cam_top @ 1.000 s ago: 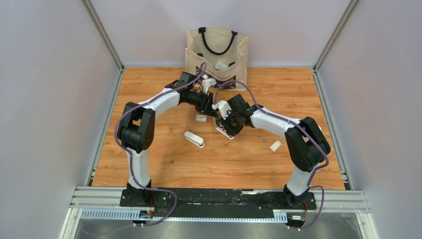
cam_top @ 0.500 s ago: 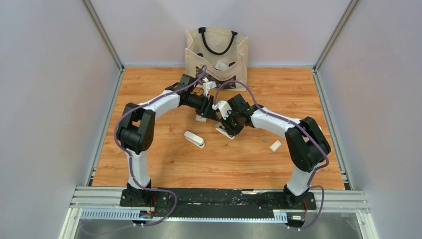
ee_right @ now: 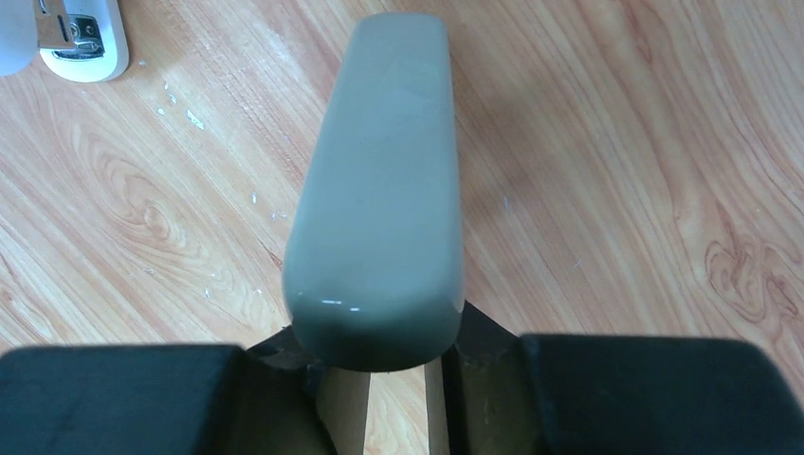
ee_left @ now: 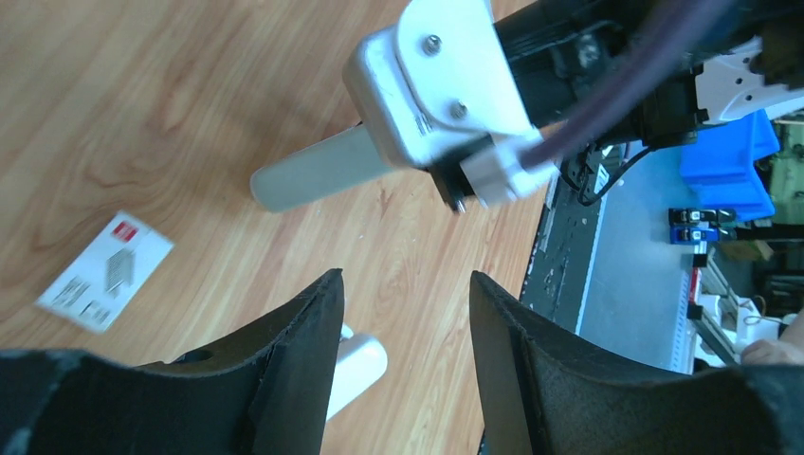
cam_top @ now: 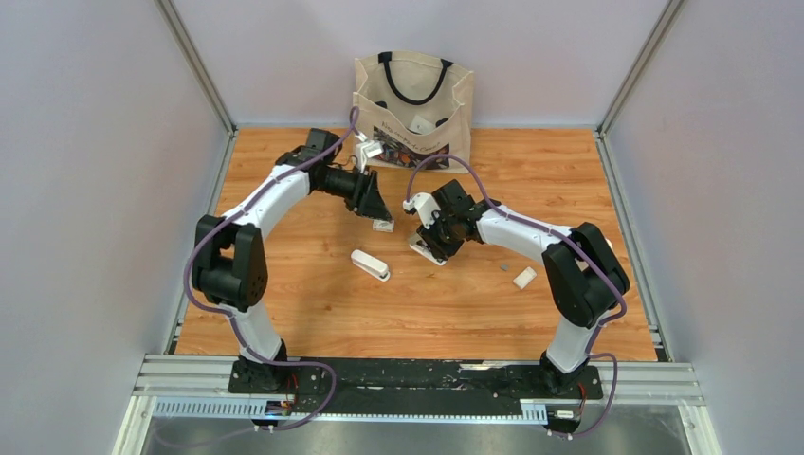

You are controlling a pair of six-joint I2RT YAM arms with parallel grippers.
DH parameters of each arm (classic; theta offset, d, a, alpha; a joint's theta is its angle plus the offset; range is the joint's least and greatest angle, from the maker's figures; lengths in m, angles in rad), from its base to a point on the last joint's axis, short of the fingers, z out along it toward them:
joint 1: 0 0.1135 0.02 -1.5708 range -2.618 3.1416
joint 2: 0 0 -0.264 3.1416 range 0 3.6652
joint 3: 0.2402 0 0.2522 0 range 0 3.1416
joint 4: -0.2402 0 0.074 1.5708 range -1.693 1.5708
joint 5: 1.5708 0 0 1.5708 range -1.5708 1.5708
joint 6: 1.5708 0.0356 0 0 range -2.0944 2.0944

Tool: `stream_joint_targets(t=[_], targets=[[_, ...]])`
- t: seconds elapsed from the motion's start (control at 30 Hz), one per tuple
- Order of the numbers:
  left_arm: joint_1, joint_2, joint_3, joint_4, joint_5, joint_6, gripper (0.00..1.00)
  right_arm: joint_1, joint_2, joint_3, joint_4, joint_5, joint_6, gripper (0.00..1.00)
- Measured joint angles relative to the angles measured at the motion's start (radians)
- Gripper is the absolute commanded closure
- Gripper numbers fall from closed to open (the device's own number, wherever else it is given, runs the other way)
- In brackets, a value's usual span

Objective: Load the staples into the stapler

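Small box [ee_left: 104,270]: red mark plus print, too blurred to read. Tote bag [cam_top: 412,95] print is also unreadable. Right gripper [ee_right: 384,365] is clamped on one end of the grey stapler [ee_right: 379,190], long axis in line with the fingers, free end pointing away from them. Left gripper [ee_left: 403,284] is partly open and empty, near the white stapler [cam_top: 370,264]. Staples [cam_top: 502,268]: tiny grey speck on the table [cam_top: 313,313], well right of both staplers, too small to tell its heading.

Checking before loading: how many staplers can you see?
2: a grey stapler in the right gripper, a white stapler lying on the table nearby. The bag may hide more.
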Motion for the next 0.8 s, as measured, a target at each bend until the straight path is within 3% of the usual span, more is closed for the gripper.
stream_joint_targets(t=[0.3, 0.8], targets=[[0.169, -0.145, -0.045, -0.137, 0.014, 0.114, 0.40, 0.000, -0.005, 0.000, -0.020, 0.011, 0.000, 0.70], [0.240, -0.282, -0.143, -0.262, -0.010, 0.205, 0.39, 0.001, -0.099, -0.018, -0.061, 0.027, -0.003, 0.65]])
